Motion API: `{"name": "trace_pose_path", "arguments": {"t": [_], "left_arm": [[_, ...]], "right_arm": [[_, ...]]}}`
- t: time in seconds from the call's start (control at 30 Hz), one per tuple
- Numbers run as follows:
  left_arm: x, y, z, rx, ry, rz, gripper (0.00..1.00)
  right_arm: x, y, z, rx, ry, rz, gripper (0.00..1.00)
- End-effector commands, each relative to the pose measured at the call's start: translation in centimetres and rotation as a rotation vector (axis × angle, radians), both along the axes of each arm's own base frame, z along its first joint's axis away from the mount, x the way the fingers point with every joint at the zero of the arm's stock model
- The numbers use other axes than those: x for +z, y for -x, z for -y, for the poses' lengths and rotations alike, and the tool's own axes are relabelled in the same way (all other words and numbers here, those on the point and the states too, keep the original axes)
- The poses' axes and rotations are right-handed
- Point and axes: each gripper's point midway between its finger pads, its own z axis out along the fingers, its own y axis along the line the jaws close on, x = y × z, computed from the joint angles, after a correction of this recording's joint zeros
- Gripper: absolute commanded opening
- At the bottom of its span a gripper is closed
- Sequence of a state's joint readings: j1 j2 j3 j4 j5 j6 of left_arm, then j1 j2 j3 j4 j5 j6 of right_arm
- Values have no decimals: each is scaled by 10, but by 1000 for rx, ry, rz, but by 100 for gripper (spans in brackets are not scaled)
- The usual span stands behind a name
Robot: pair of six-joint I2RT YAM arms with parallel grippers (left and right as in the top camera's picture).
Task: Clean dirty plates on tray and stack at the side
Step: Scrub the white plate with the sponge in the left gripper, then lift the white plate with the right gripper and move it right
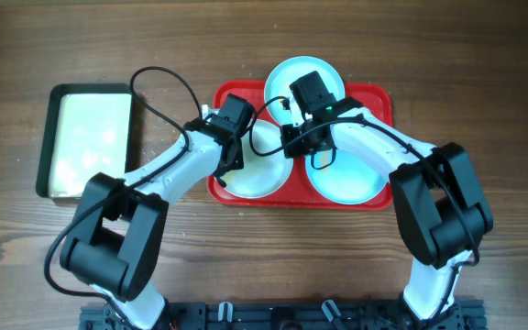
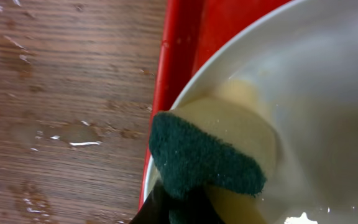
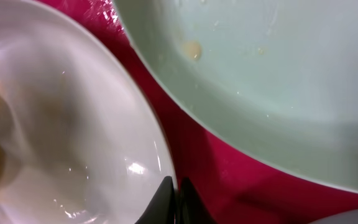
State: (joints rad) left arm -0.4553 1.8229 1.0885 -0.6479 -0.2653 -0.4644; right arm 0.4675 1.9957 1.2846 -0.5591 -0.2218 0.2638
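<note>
On the red tray [image 1: 379, 96] lie three plates: a white plate [image 1: 259, 174] at the near left, a far blue plate [image 1: 296, 73] and a near blue plate [image 1: 346, 181] at the right. Scrubbing the white one is the step in hand. The left gripper [image 2: 179, 208] is clenched on a green-and-yellow sponge [image 2: 204, 155] pressed just inside that plate's rim. The right gripper [image 3: 176, 199], fingers nearly together, seems to pinch the plate's opposite edge to steady it, though its tips are blurred. Next, the sponge should sweep across the plate's floor while that hold stops it sliding. Both blue plates wait unwashed, and nothing is stacked on the table [image 2: 61, 93] yet.
</note>
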Motion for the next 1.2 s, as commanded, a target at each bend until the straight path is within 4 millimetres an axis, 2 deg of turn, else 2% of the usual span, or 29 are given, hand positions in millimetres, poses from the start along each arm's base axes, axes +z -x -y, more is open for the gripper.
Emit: {"name": "trace_pose_path", "arguments": {"t": [0.0, 0.1, 0.13, 0.2, 0.23, 0.3, 0.37, 0.4, 0.47, 0.57, 0.63, 0.8, 0.9, 1.03, 1.17], "left_arm": [[42, -15, -34, 73, -100, 142, 4], [89, -18, -29, 190, 46, 276, 4], [104, -17, -24, 208, 136, 295, 4], [138, -14, -26, 228, 325, 330, 4], [153, -11, -35, 252, 399, 343, 4], [167, -5, -59, 316, 444, 357, 4], [165, 5, -86, 397, 422, 339, 4], [161, 11, -93, 426, 428, 309, 4], [153, 25, -94, 456, 496, 225, 4], [152, 26, -105, 486, 490, 226, 4], [152, 26, -111, 504, 488, 230, 4], [151, 27, -111, 507, 486, 224, 4], [151, 27, -111, 507, 486, 223, 4], [151, 27, -114, 513, 471, 228, 4], [151, 27, -115, 515, 464, 231, 4]], "right_arm": [[-6, -1, 8, -14, 34, -1, 4], [6, -6, 6, -3, 24, 26, 4], [20, -10, 4, 24, 16, 64, 4], [45, -16, 0, 60, -3, 134, 4], [60, -18, -1, 84, -13, 176, 4], [88, -20, -2, 123, -5, 266, 4], [115, -26, 5, 107, 55, 370, 4], [130, -27, 6, 119, 87, 431, 4], [167, -28, 8, 131, 192, 584, 4], [213, -29, 9, 161, 383, 801, 4], [240, -30, 2, 241, 559, 947, 4], [281, -22, -15, 399, 859, 1122, 4], [295, -17, -29, 490, 938, 1182, 4], [305, -12, -43, 728, 1111, 1217, 4], [328, -15, -49, 770, 1208, 1287, 4]]}}
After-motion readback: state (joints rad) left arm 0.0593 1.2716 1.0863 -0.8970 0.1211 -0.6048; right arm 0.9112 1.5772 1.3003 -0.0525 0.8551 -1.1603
